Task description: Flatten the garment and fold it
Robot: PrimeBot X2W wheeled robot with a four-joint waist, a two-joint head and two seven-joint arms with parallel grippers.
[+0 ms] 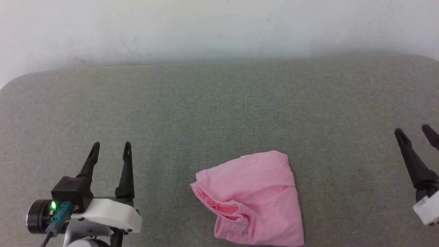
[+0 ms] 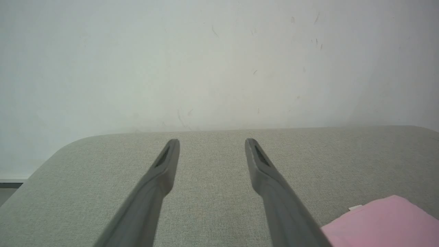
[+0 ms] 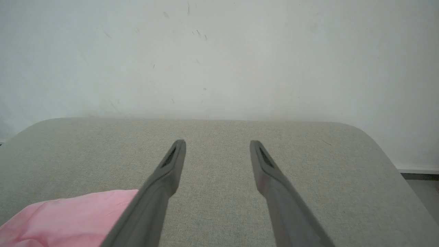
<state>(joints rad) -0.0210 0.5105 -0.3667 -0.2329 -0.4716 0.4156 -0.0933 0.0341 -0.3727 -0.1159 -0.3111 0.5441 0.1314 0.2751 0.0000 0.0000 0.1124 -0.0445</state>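
The pink garment [image 1: 252,199] lies folded into a compact bundle near the front edge of the grey-green surface, its gathered waistband toward the lower left and a small white label at its far edge. A corner of the garment [image 2: 384,223] shows in the left wrist view, and another part of the garment [image 3: 65,219] in the right wrist view. My left gripper [image 1: 112,146] stands open at the lower left, well clear of the fabric, nothing between its fingers. My right gripper [image 1: 413,131] is open at the far right, also apart from it and empty.
The grey-green padded surface [image 1: 219,113] stretches wide, with rounded far corners, against a scuffed white wall [image 1: 219,27]. A strip of floor and baseboard [image 3: 420,171] shows past the surface's right end.
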